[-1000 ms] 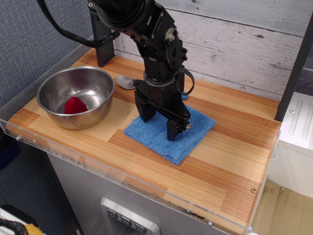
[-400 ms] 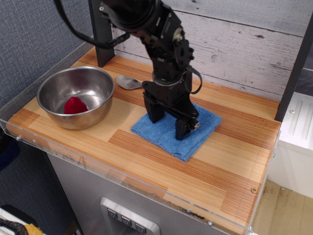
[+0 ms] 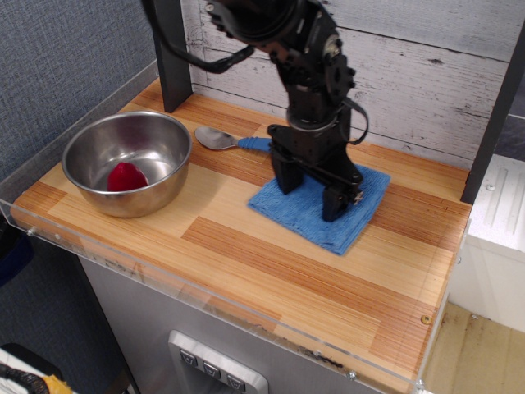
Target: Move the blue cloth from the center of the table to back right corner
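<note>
The blue cloth [image 3: 349,230] lies flat on the wooden table [image 3: 246,263], right of centre and toward the back. My gripper [image 3: 309,193] stands upright over it with its two black fingers [image 3: 331,203] spread apart and their tips pressed down on the cloth. The cloth's middle is hidden behind the fingers. The back right corner [image 3: 439,176] lies just right of the cloth, where the striped wood meets the whitewashed planks and a dark post [image 3: 492,107].
A steel bowl [image 3: 90,152] holding a red object [image 3: 125,176] stands at the left. A spoon [image 3: 212,138] with a blue handle lies behind the cloth's left corner. A dark upright [image 3: 172,57] stands at the back left. A clear acrylic rim [image 3: 205,295] lines the front edge.
My gripper has slid right and toward the back, and the blue cloth has moved with it from the table's centre toward the back right. The spoon's blue handle now shows.
</note>
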